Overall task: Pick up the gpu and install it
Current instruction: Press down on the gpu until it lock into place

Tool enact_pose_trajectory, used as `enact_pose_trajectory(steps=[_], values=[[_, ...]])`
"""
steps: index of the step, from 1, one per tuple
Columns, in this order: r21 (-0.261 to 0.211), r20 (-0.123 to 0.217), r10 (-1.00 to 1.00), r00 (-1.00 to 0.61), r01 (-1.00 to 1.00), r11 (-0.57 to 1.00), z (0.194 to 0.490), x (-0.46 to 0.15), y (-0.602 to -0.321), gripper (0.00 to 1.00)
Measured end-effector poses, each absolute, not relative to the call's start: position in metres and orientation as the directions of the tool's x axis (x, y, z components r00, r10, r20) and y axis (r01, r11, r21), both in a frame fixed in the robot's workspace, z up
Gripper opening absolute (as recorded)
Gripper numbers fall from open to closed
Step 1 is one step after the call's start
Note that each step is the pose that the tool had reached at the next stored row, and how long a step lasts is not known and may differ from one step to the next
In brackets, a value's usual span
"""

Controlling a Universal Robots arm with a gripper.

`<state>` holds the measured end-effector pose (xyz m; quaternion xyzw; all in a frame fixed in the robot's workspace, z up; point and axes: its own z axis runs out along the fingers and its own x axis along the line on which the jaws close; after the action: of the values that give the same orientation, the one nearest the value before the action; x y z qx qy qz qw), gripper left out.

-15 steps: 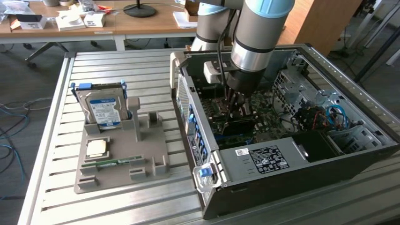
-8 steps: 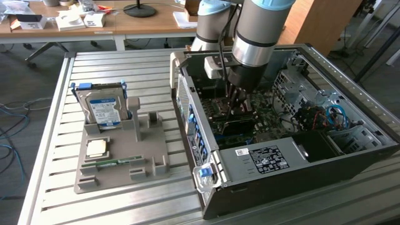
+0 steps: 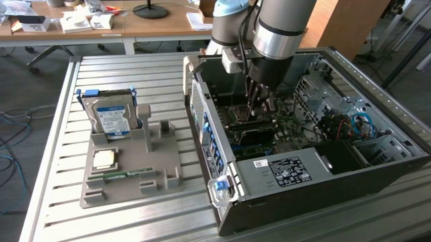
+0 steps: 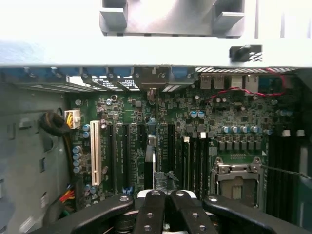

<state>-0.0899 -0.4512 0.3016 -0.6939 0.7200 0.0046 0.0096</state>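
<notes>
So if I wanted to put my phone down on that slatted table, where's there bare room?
The slatted table is bare beyond the hard drive, toward the desks, and in the near strip in front of the grey parts holder. The lane between holder and computer case is narrow. Inside the case it is crowded: the gripper hangs over the motherboard.

The computer case [image 3: 316, 166] lies open on the table [image 3: 121, 70], filling the right half of the exterior view. Inside it sits the motherboard [image 3: 259, 128], with the arm [image 3: 283, 30] reaching down into the case from the upper centre of the frame and the end effector [image 3: 256, 108] just above the board. To the case's left on the table rests a parts holder [image 3: 128, 174]. A hard drive [image 3: 111, 118] stands in its rear slot; a memory stick [image 3: 121, 175] lies near its front.
</notes>
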Motion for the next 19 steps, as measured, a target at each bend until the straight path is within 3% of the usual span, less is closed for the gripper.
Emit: enact_pose_trajectory(steps=[19], values=[[-0.007,-0.020,-0.999,-0.037,-0.999,0.037,0.342,-0.090,-0.451,0.11]])
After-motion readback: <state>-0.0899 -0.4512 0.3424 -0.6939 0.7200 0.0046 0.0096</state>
